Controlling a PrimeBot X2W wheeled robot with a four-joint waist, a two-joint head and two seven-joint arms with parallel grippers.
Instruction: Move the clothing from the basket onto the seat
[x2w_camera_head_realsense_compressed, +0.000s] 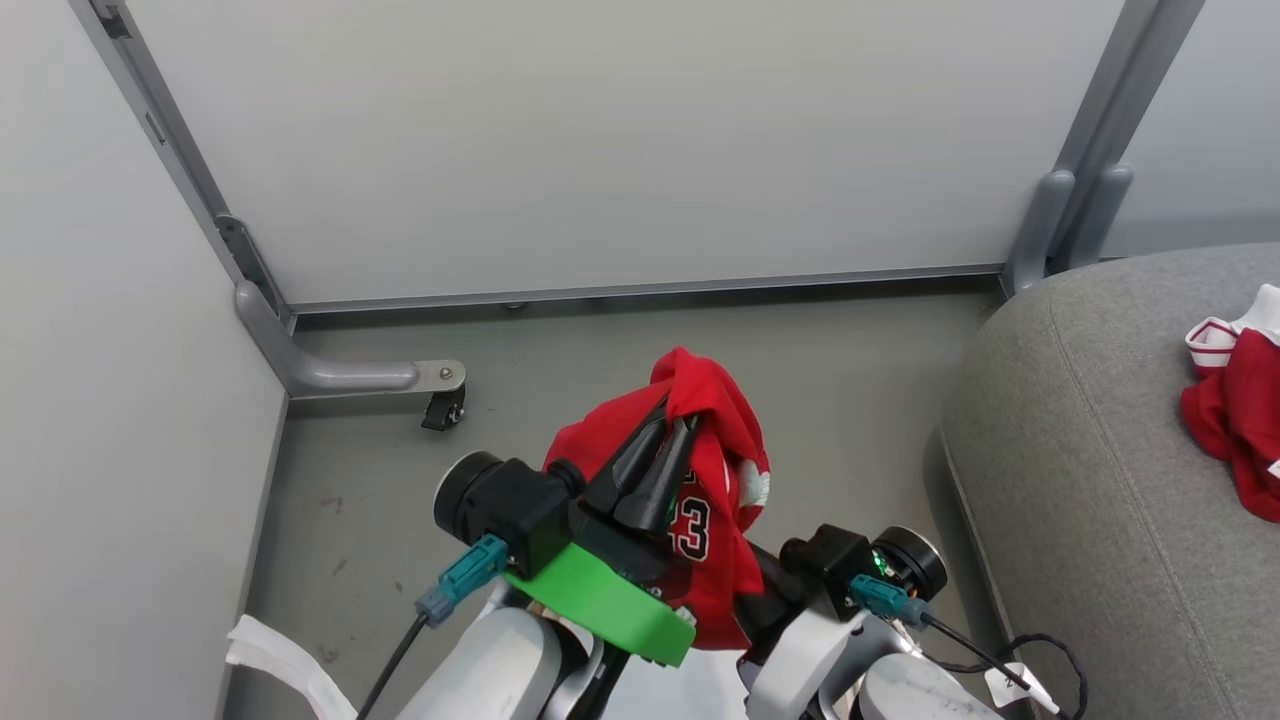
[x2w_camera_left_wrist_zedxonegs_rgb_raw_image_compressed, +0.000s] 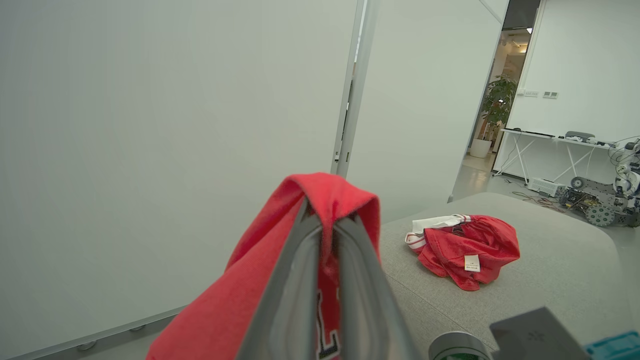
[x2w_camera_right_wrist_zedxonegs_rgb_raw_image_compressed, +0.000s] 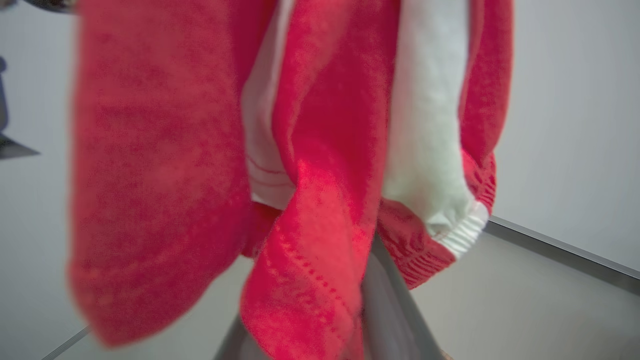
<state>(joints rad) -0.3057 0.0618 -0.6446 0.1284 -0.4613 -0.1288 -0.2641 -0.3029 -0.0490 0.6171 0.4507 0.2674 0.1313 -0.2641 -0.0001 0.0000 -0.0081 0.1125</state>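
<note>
At the far left a small black caster (x2w_camera_head_realsense_compressed: 443, 408) sat on the grey floor (x2w_camera_head_realsense_compressed: 860, 370) under a partition foot. To its right, in the middle of the head view, the left gripper (x2w_camera_head_realsense_compressed: 675, 422) was raised with its two dark fingers pressed together, pinching a fold of the red jersey (x2w_camera_head_realsense_compressed: 735, 440). The cloth was draped over the fingertips and hung down on both sides of them (a black-and-white "23" showed just below the fingers). In the left wrist view the same fold capped the closed fingers (x2w_camera_left_wrist_zedxonegs_rgb_raw_image_compressed: 295, 280), with a strip of red caught in the narrow gap between them. The jersey was clear of the floor and hung to the left of the seat (x2w_camera_head_realsense_compressed: 1080, 420), not over it. Its lower hem fell across the right gripper (x2w_camera_right_wrist_zedxonegs_rgb_raw_image_compressed: 310, 320). In the right wrist view, red fabric and a white panel hung right in front of the camera and over the fingers. One grey finger (x2w_camera_right_wrist_zedxonegs_rgb_raw_image_compressed: 387, 310) rose behind the cloth, so I could not tell whether that gripper had closed on the hem or merely stood around it. Farthest right, a second red garment (x2w_camera_head_realsense_compressed: 1235, 410) with white striped trim lay crumpled on the seat, well apart from both grippers.
</note>
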